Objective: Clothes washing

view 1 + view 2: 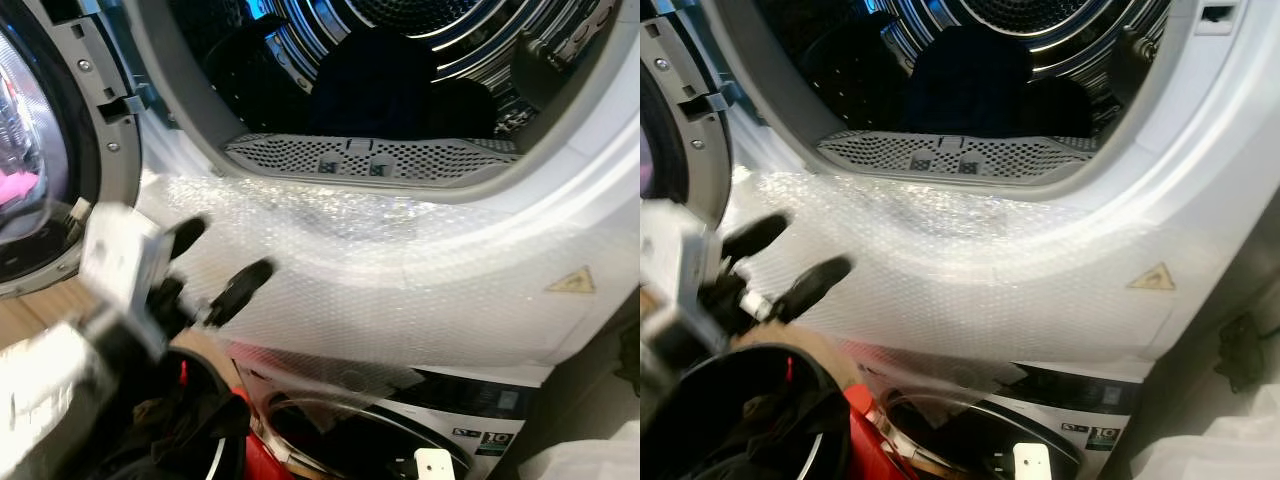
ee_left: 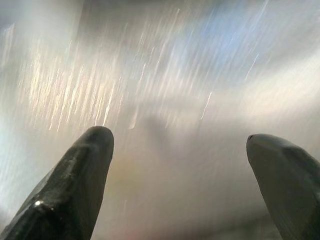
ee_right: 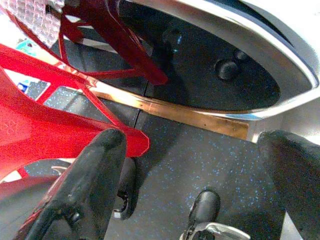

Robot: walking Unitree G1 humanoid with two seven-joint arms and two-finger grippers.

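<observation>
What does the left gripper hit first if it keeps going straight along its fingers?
Most likely the bubble-wrapped white front panel below the open drum: the left gripper, fingers spread, points at it, and its blurred wrist view shows that shiny surface ahead. Depth is unclear.

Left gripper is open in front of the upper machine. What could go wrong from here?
The left gripper is open, empty and blurred, close to the bubble wrap on the machine front; it might snag the wrap. The dark clothes lie deep in the drum, so the arm may knock the perforated lint filter at the rim when reaching in.
</observation>
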